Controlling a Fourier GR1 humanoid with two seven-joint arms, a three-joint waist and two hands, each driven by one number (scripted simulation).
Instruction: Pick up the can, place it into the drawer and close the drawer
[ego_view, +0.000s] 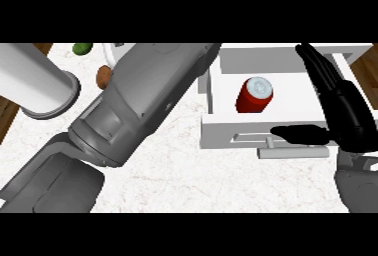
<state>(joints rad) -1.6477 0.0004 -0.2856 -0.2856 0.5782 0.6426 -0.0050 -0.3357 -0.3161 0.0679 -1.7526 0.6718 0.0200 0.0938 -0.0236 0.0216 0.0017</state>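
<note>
Overhead, a red can (256, 95) is standing upright inside an open white drawer (221, 132).
Right hand (347, 117) is hovering beside it, fingers (317, 65) straight; marbled surface (177, 170) is showing; left fingers hidden.

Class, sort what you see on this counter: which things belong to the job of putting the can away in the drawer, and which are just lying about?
Belongs to the job:
red can
open drawer
right robot hand

Just lying about:
white cylinder
green item
brown item
</note>
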